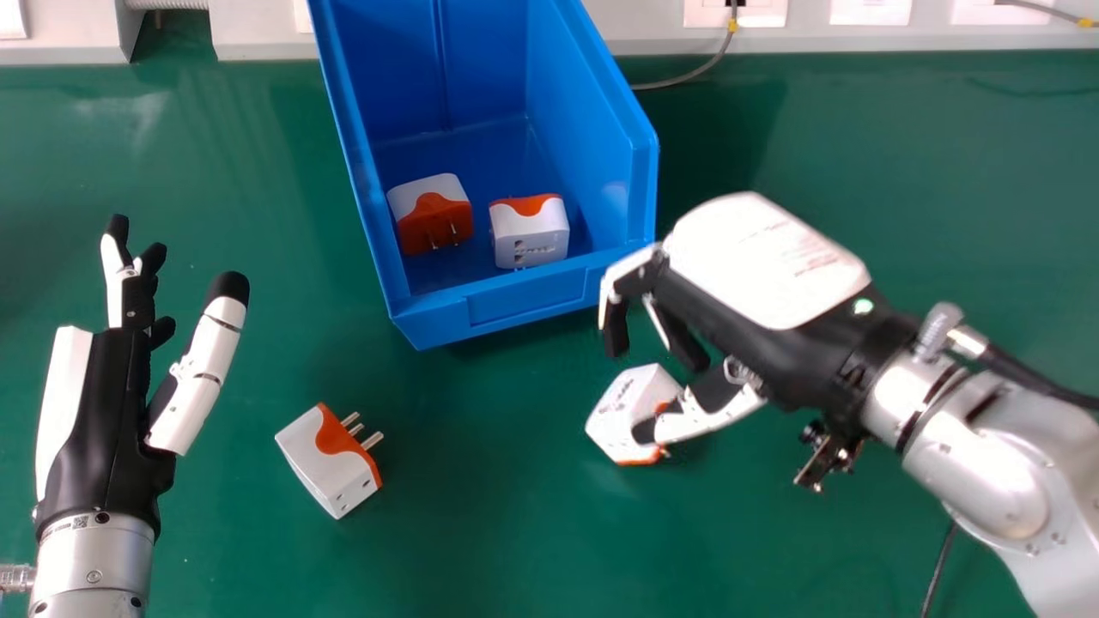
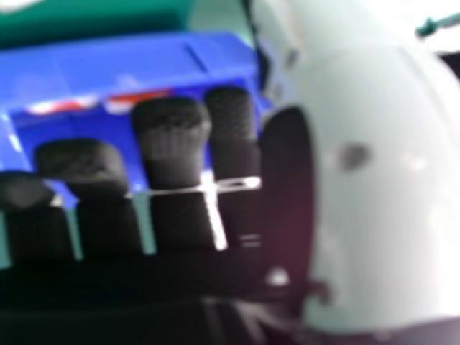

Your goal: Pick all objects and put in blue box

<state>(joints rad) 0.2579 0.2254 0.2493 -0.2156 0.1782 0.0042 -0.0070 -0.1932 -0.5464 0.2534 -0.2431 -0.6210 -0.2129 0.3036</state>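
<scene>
Two white-and-orange adapters sit inside one blue box towards eleven o'clock. Two more are outside: one adapter on the green table at eight, another at five, held in the air between the thumb and fingers of the right hand. One left hand hovers open towards nine.

Green tabletop, grey cable, white panel
</scene>
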